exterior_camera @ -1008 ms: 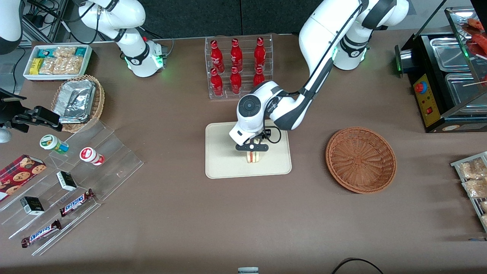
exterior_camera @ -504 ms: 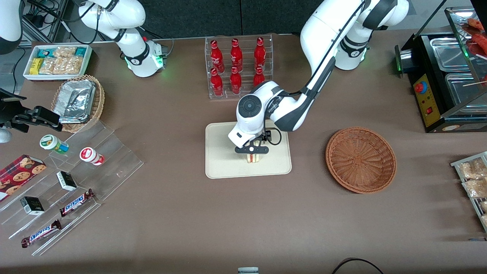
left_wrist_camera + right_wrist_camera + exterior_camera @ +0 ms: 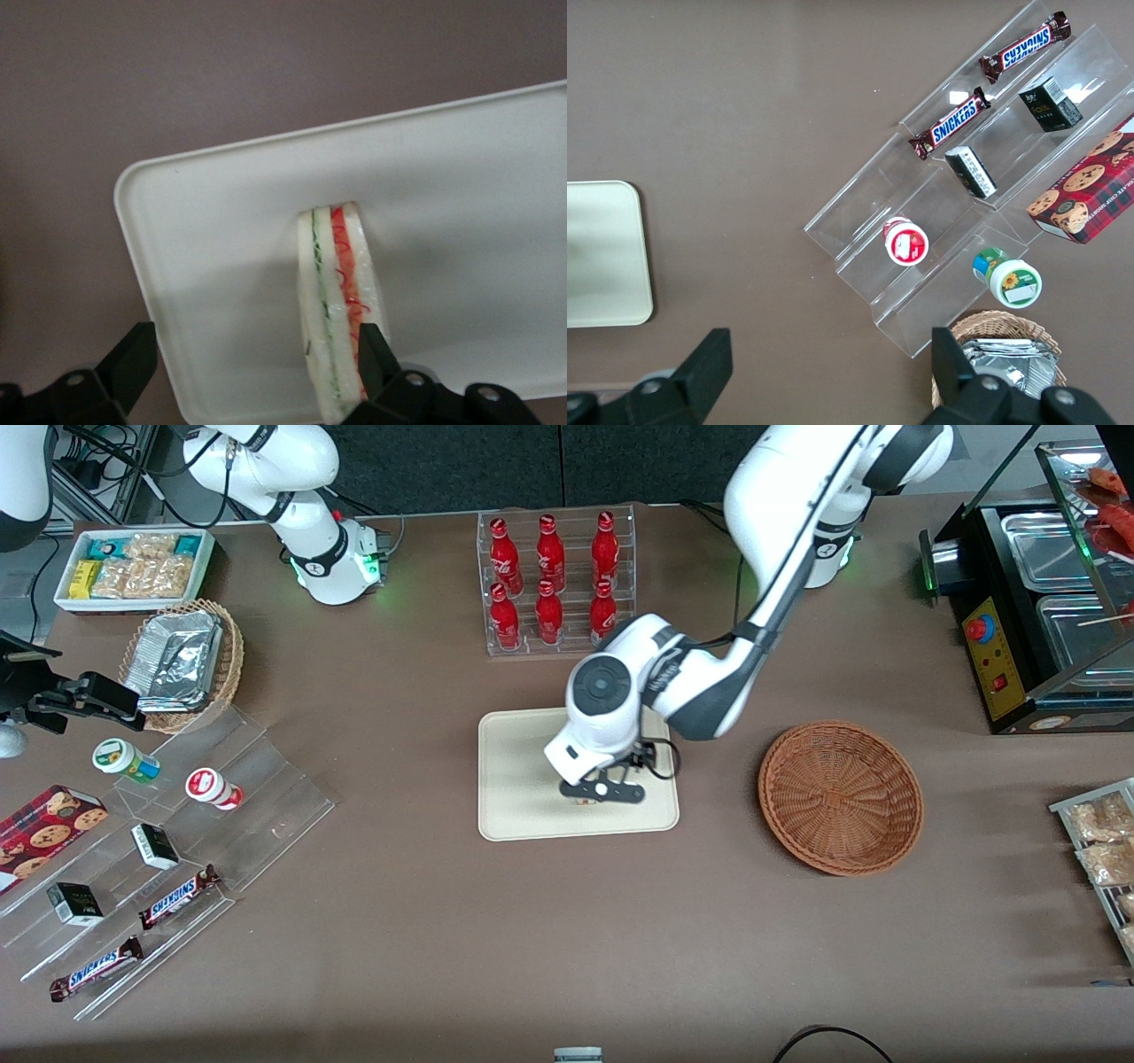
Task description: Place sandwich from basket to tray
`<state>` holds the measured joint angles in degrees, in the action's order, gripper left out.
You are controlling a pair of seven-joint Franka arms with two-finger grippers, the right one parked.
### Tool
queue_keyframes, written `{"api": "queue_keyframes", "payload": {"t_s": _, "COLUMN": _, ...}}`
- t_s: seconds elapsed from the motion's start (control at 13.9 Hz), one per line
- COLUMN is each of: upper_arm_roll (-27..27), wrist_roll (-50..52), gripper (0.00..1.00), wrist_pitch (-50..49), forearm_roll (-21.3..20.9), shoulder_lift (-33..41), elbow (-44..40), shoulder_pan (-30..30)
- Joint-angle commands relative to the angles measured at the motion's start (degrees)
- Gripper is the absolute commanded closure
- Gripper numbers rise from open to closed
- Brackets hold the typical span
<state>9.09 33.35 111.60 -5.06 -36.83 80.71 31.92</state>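
The sandwich (image 3: 332, 301), a cream wedge with red and green filling stripes, stands on edge on the cream tray (image 3: 221, 221). My left gripper (image 3: 255, 341) hangs well above it, open. One finger (image 3: 372, 350) overlaps the sandwich's red side in the wrist view without touching it, and the other stands well apart over the tray's rim. In the front view the gripper (image 3: 602, 790) covers almost all of the sandwich, over the part of the tray (image 3: 514, 779) nearer the camera. The reddish-brown wicker basket (image 3: 840, 797) sits beside the tray toward the working arm's end, with nothing in it.
A clear rack of red bottles (image 3: 551, 580) stands farther from the camera than the tray. Acrylic steps with candy bars and boxes (image 3: 159, 850) and a tan basket with a foil container (image 3: 182, 660) lie toward the parked arm's end. A black food warmer (image 3: 1036, 602) stands past the basket.
The fingers have spread and let go of the sandwich, which now rests on the tray. The hand has shifted slightly toward the basket and nearer the camera, covering the sandwich in the front view.
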Motion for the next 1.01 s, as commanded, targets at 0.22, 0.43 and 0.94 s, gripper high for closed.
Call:
{"api": "queue_keyframes", "payload": {"t_s": 0.22, "upper_arm_roll": 0.40, "wrist_roll": -7.94, "gripper": 0.00, "wrist_pitch": -11.31, "forearm_roll": 3.13, "shoulder_lift": 8.43, "elbow": 1.38, "shoulder_pan": -12.74}}
{"api": "queue_keyframes", "payload": {"t_s": 0.43, "upper_arm_roll": 0.40, "wrist_roll": -12.59, "gripper": 0.00, "wrist_pitch": -11.84, "forearm_roll": 3.48, "shoulder_lift": 11.15, "elbow": 3.74, "shoulder_pan": -18.28}}
{"api": "queue_keyframes", "payload": {"t_s": 0.94, "upper_arm_roll": 0.40, "wrist_roll": -16.56, "gripper": 0.00, "wrist_pitch": -9.04, "forearm_roll": 4.71, "shoulder_lift": 22.30, "elbow": 16.04, "shoulder_pan": -26.38}}
